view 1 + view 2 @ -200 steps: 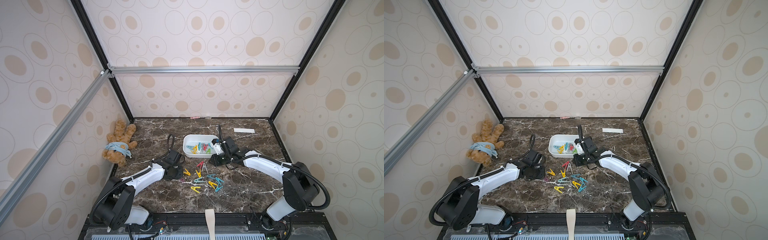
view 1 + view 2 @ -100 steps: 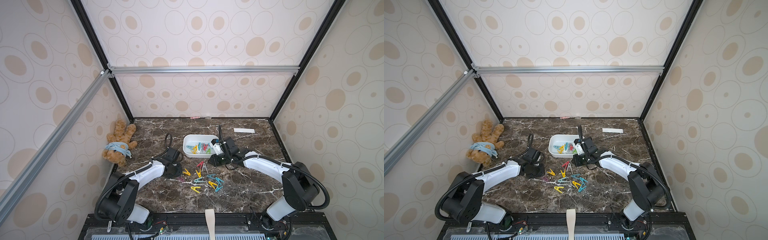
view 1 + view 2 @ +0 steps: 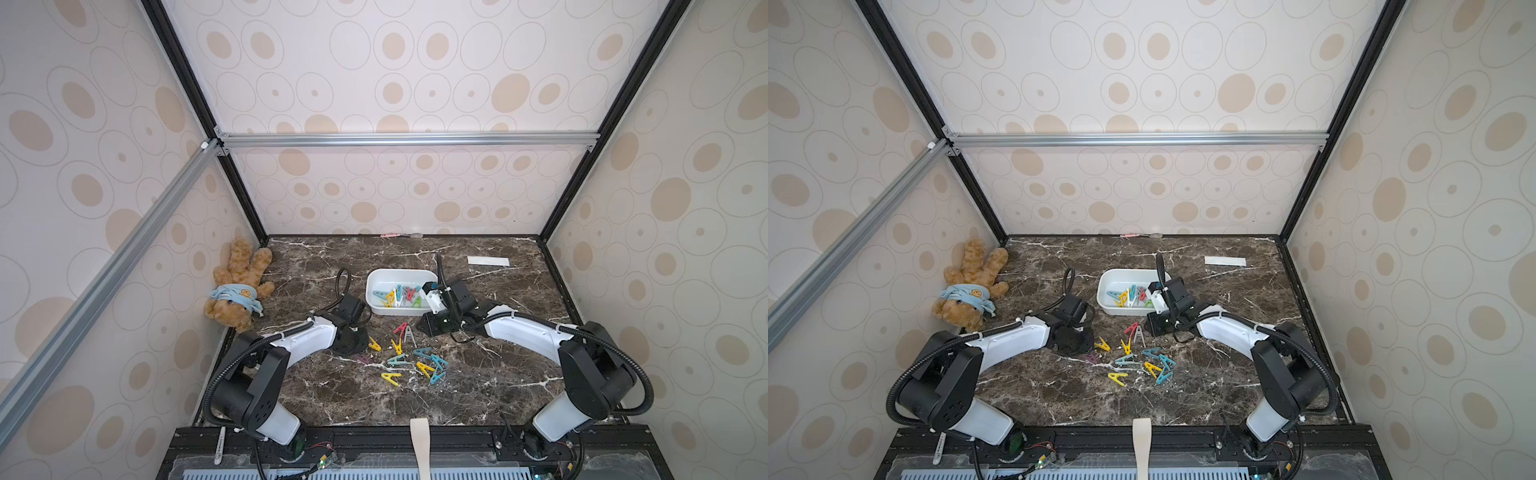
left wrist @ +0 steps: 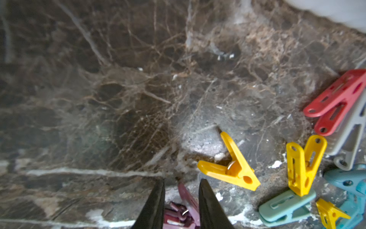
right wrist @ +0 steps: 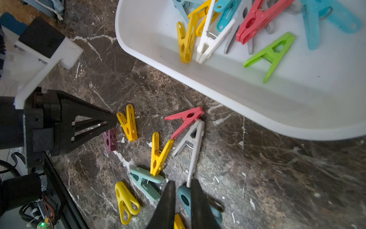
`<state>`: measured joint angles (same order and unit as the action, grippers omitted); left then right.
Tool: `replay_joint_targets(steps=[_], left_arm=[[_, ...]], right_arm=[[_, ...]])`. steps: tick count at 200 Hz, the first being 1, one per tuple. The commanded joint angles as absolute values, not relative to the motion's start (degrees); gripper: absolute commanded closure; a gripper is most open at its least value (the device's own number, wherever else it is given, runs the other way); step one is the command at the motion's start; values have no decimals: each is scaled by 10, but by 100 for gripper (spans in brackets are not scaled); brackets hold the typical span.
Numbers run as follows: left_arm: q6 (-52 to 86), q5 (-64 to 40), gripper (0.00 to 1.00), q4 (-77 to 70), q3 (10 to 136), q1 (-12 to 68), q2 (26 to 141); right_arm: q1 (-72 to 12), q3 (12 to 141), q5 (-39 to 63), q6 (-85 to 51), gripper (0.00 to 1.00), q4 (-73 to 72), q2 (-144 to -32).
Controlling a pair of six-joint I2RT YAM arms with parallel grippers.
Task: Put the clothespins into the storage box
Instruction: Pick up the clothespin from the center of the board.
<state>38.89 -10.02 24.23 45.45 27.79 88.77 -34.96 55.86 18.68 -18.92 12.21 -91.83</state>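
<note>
Left wrist view: the left gripper (image 4: pixel 181 183) straddles a purple clothespin (image 4: pixel 187 200), likely light, stiff and slippery, across its flat sides, near-left of the storage box (image 3: pixel 399 272); the right gripper (image 5: pixel 183 182) hovers above a teal clothespin (image 5: pixel 184 198).

In the left wrist view the purple peg (image 4: pixel 188 198) is running off the frame edge. The left gripper (image 4: pixel 181 180) is straddling it, with its black fingers (image 4: pixel 156 208) on either side. The storage box (image 4: pixel 336 11) is showing only as a blurred white corner. In the right wrist view the right gripper (image 5: pixel 183 180) is hovering above a teal peg (image 5: pixel 185 198) and hiding part of it. A yellow peg (image 5: pixel 178 221) just beside it is being cut by the edge. In both top views each gripper's tips are lying hidden under its wrist, at 9 and 1 o'clock of the loose clothespins (image 3: pixel 424 368).
</note>
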Motion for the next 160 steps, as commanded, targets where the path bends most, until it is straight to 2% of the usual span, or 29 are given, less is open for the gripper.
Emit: replay_joint_targets(steps=[1, 42, 86, 128, 152, 160], left_arm=[[382, -88, 70, 247, 469, 289, 906], [385, -74, 75, 270, 477, 304, 908], [397, -41, 70, 300, 472, 326, 893], [406, -40, 73, 296, 474, 337, 896], [408, -40, 81, 291, 479, 338, 901], [407, -40, 86, 291, 481, 338, 903]], right_arm=[[-350, 553, 193, -181, 82, 117, -926], [-349, 550, 190, -178, 82, 118, -922], [-349, 552, 190, -177, 83, 116, -922], [-349, 547, 191, -175, 83, 113, -918], [-349, 539, 189, -175, 83, 112, -913], [-349, 537, 190, -176, 83, 112, -912]])
